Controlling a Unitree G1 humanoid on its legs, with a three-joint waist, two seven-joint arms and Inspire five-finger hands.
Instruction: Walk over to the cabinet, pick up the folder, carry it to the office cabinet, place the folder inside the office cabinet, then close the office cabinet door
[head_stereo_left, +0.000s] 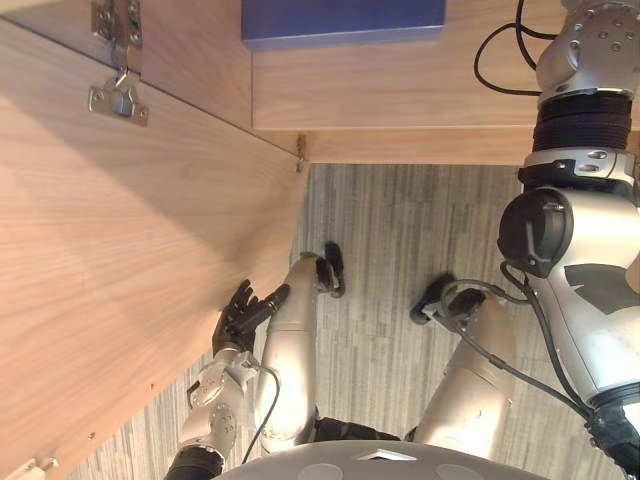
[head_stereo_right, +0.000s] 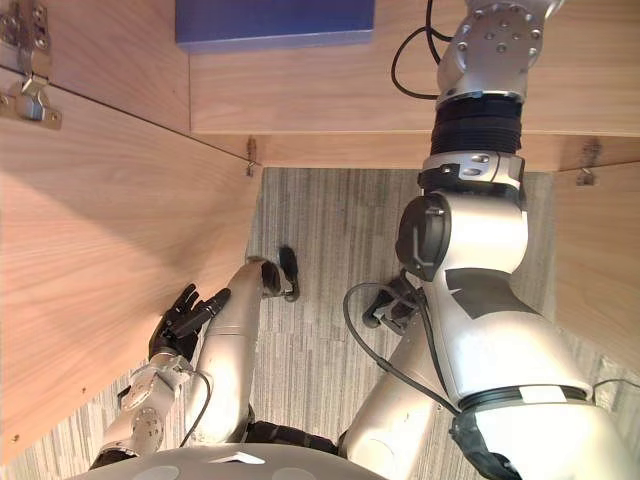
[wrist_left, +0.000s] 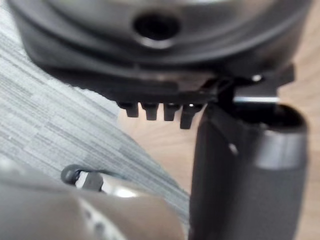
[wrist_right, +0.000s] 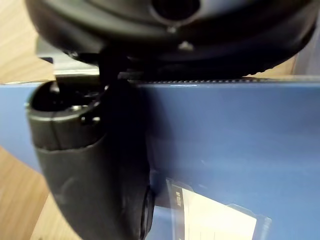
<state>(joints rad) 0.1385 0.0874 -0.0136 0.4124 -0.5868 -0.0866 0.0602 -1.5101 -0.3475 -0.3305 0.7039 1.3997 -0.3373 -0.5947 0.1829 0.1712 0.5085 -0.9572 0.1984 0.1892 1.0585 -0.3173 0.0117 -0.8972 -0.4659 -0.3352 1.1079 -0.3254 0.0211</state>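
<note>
The blue folder (head_stereo_left: 342, 22) sits at the far side of the scene, against the pale wood of the office cabinet (head_stereo_left: 400, 95). In the right wrist view the right robot hand (wrist_right: 90, 165) lies right against the folder's blue face, near a white label (wrist_right: 210, 215) on its cover; whether it is gripping the folder cannot be told. To the left, the cabinet door (head_stereo_left: 120, 250) stands swung open, with a metal hinge (head_stereo_left: 118, 95) at its far corner. The left robot hand (head_stereo_left: 238, 318) is low down on the near left, relaxed and holding nothing, just beside the door's edge (touching or not is unclear). Grey striped carpet (head_stereo_left: 400, 250) covers the floor below.
</note>
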